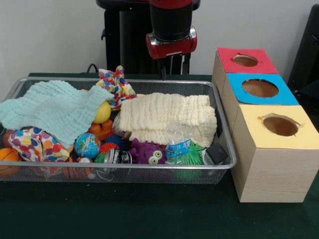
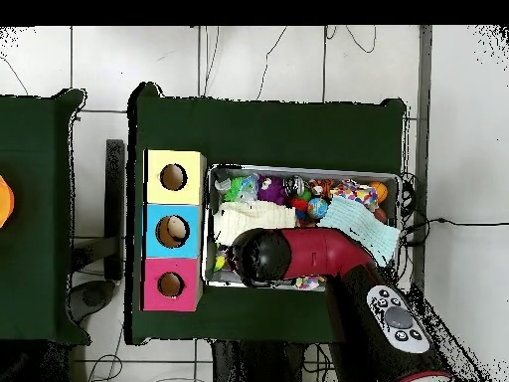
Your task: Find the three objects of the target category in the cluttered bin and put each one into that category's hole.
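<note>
From across the table the arm [image 1: 171,30] is cut off by the top edge, and its gripper [image 1: 163,72] shows as two dark fingers pointing down. The mint cloth [image 1: 50,109] and cream cloth [image 1: 167,118] hide whatever lies beneath them in the bin [image 1: 124,166]. From above, the arm [image 2: 313,254] covers the bin's lower middle, hiding what lies there.

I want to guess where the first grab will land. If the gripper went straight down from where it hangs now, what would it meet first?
Most likely the cream cloth at the far side of the bin, or the rim just behind it. The gripper hangs over that back edge in the front view; depth is unclear, and the arm hides the spot from overhead.
</note>
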Robot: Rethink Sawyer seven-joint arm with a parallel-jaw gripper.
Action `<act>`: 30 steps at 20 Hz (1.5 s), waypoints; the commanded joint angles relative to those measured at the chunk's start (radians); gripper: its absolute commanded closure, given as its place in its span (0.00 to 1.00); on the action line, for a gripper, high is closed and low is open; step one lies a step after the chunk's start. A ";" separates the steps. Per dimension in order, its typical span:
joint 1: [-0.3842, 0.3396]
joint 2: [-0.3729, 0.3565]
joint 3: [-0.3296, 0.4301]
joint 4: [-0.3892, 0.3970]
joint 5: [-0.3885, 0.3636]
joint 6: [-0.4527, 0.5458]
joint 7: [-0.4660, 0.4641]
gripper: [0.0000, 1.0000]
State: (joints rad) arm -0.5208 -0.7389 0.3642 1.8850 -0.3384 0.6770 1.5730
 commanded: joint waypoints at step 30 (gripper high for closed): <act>-0.007 0.205 -0.134 -0.518 -0.006 0.294 -0.016 0.00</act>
State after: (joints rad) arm -0.5106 -0.5861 0.2159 1.5062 -0.3392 0.8471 1.5734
